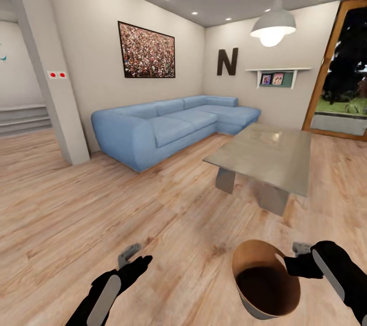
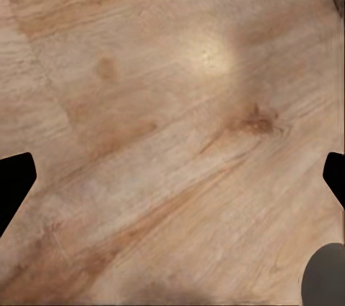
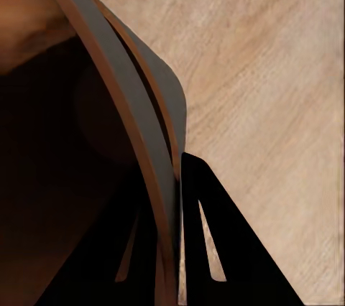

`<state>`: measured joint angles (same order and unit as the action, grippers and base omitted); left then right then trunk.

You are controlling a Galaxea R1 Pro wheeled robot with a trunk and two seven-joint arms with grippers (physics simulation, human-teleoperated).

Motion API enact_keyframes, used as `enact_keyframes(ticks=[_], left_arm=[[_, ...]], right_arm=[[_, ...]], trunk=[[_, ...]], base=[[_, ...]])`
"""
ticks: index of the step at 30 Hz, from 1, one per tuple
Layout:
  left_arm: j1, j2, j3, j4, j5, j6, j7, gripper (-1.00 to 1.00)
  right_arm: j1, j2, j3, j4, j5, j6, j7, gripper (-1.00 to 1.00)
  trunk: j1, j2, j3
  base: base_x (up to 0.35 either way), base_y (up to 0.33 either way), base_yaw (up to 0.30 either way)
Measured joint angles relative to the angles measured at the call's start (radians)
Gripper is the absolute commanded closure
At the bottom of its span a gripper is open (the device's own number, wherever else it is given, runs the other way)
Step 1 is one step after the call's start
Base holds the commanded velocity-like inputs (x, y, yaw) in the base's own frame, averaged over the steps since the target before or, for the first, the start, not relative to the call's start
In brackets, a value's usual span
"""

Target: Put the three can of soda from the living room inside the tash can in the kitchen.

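Note:
My right gripper [image 1: 294,265] is shut on the rim of the tash can [image 1: 237,264], a round grey bin with a copper-brown inside, and holds it low over the wood-plank floor of the living room. In the right wrist view one finger sits inside the tash can's wall [image 3: 147,133] and the other outside, with the gripper [image 3: 171,180] pinching it. The bin's dark inside holds nothing that I can see. My left gripper [image 1: 135,258] hangs open and empty over bare floor, its fingertips [image 2: 14,177] spread wide apart. The cans of soda are out of view.
A blue corner sofa [image 1: 168,127] stands along the far wall. A low grey coffee table [image 1: 270,155] is ahead on the right. A white pillar [image 1: 56,86] rises at the left, with steps [image 1: 23,117] behind it. A glass door [image 1: 346,76] is at the far right.

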<state>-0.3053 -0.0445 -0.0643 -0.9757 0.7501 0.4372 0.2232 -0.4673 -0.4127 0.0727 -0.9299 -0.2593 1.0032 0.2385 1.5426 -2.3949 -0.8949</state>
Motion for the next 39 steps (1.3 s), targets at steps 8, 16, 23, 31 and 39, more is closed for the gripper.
enact_keyframes(ticks=[8,16,23,31,39], left_arm=[[0.0,0.0,0.0,0.0,0.0,0.0,0.0,-1.0],[0.0,-0.001,0.0,0.007,0.0,0.001,-0.001,-1.0],[0.0,-0.002,0.0,0.009,0.0,0.001,-0.001,-1.0],[0.0,-0.002,-0.001,0.009,0.0,0.001,-0.001,-1.0],[0.0,-0.002,-0.001,0.009,0.0,0.0,-0.001,-1.0]], right_arm=[[0.0,0.0,0.0,0.0,0.001,0.0,0.0,1.0],[0.0,0.0,0.0,0.0,0.0,0.001,0.0,1.0],[0.0,0.0,0.0,-0.001,0.0,0.001,0.0,1.0],[0.0,-0.001,0.0,-0.003,0.0,0.001,0.0,1.0],[0.0,-0.001,0.0,-0.005,0.0,0.001,0.0,1.0]], trunk=[[0.0,0.0,0.0],[0.0,0.0,0.0],[0.0,0.0,0.0],[0.0,0.0,0.0],[0.0,0.0,0.0]], base=[[-0.109,-0.289,-0.293],[-0.107,-0.29,-0.293],[-0.106,-0.29,-0.294],[-0.106,-0.291,-0.294],[-0.106,-0.291,-0.294]])
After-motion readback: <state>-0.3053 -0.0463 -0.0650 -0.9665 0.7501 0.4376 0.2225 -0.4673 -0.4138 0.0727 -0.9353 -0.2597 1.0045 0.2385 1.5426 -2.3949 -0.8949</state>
